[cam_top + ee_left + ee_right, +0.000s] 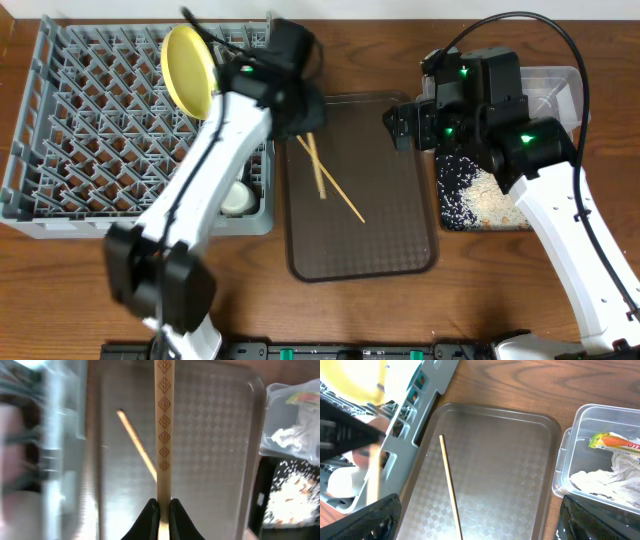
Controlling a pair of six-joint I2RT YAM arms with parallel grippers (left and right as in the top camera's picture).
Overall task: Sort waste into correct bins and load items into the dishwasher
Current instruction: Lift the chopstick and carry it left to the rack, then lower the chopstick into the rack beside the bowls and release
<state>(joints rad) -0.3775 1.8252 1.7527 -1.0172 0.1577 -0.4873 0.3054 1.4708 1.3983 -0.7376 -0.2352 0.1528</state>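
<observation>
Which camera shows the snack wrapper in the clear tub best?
Right wrist: the snack wrapper shows sharply inside the clear tub. Left wrist catches only a blurred corner; overhead, I can't make it out.

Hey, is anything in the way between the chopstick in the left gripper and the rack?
Nothing visible. The left gripper holds the chopstick over the tray, beside the rack; only the rack's own wall lies between. The plate stands in the rack nearby.
</observation>
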